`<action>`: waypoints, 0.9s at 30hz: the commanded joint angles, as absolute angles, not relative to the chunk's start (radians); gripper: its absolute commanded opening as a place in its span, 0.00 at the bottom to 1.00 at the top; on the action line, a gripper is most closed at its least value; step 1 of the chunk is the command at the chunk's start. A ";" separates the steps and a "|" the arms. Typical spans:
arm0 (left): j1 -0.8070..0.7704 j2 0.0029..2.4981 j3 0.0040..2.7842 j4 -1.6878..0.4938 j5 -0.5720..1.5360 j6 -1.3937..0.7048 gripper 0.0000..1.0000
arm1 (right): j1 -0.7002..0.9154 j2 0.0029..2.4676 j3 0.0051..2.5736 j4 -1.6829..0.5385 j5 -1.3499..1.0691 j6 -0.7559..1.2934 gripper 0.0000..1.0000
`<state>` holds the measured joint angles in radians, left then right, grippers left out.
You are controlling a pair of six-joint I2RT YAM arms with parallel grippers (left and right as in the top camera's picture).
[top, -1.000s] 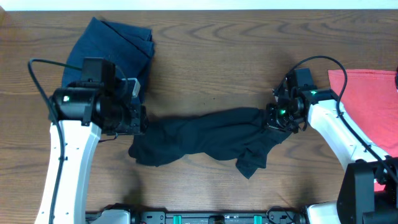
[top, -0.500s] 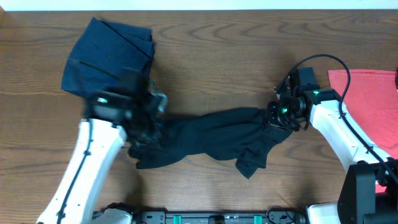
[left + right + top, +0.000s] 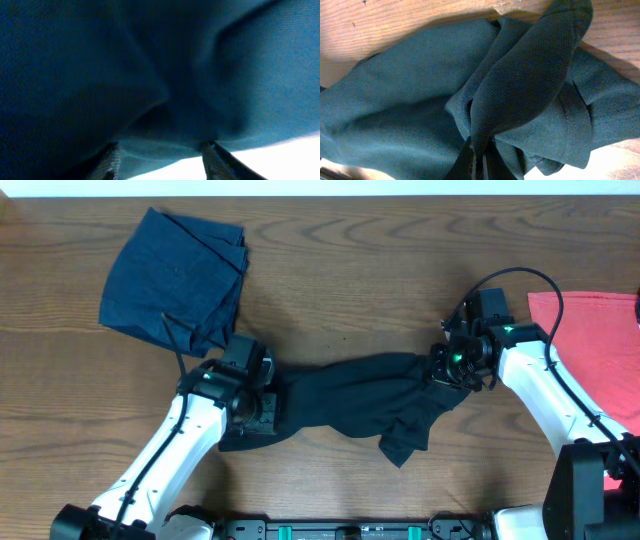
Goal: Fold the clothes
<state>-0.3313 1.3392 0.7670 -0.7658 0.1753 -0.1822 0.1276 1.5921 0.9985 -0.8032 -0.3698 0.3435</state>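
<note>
Overhead, our spread left hand (image 3: 262,410) now reaches the crumpled black cloth T-shirt (image 3: 350,395) our right hand (image 3: 438,372) pinches; flattening can begin.

- Bare table (image 3: 350,260) ran wide along the far side, between the navy-blue garment (image 3: 175,275) and the coral-red T-shirt (image 3: 590,340); a tool could pass there.
- The black T-shirt (image 3: 350,395) lay bunched across the middle, barring the straight way from near to far.
- The left arm (image 3: 160,465) slanted in from the near left, and the left tool (image 3: 258,408) was down at the shirt's left end.
- The right arm (image 3: 540,395) and the right tool (image 3: 442,370) crowded the shirt's right end.
- In front of the shirt, between the arms, the wood lay open.
</note>
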 commanded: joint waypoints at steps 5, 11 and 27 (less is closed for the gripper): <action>-0.332 1.338 0.722 -0.723 0.119 -0.208 0.08 | 0.118 1.572 0.999 -0.803 -0.374 0.324 0.01; -0.332 1.299 0.875 -0.921 0.139 -0.230 0.06 | 0.118 1.572 0.999 -0.807 -0.374 0.313 0.01; -0.332 1.262 0.863 -1.003 0.025 -0.272 0.51 | 0.118 1.572 0.999 -0.805 -0.374 0.313 0.01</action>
<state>-0.3313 1.2346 0.9024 -1.0161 0.0257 -0.2611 0.1276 1.5921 0.9985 -0.8062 -0.3698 0.3286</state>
